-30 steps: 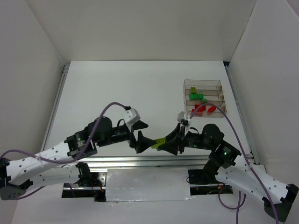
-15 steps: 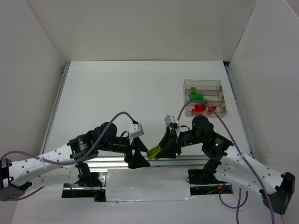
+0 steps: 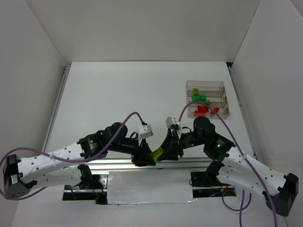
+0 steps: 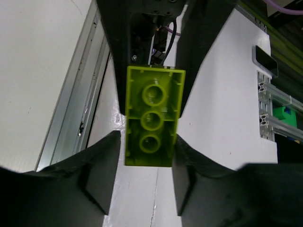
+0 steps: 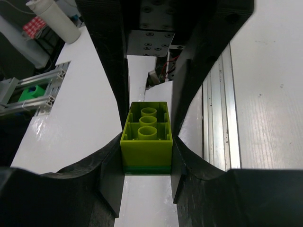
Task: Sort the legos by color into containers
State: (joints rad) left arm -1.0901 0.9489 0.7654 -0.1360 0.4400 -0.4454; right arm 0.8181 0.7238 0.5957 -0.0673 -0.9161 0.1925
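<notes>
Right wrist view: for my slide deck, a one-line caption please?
Right jaws grip a yellow-green brick joined to a green brick; left jaws flank its far end.

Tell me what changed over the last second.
Both arms swung toward the near edge of the table. The right gripper carried the yellow-green brick, a dark green one stuck beneath it, a little way toward that edge. The left gripper came in to meet it, its jaws narrowing from wide open around the brick's free end; a firm pinch isn't clear yet. Unchanged: the right jaws' grip, the tray and its contents.
</notes>
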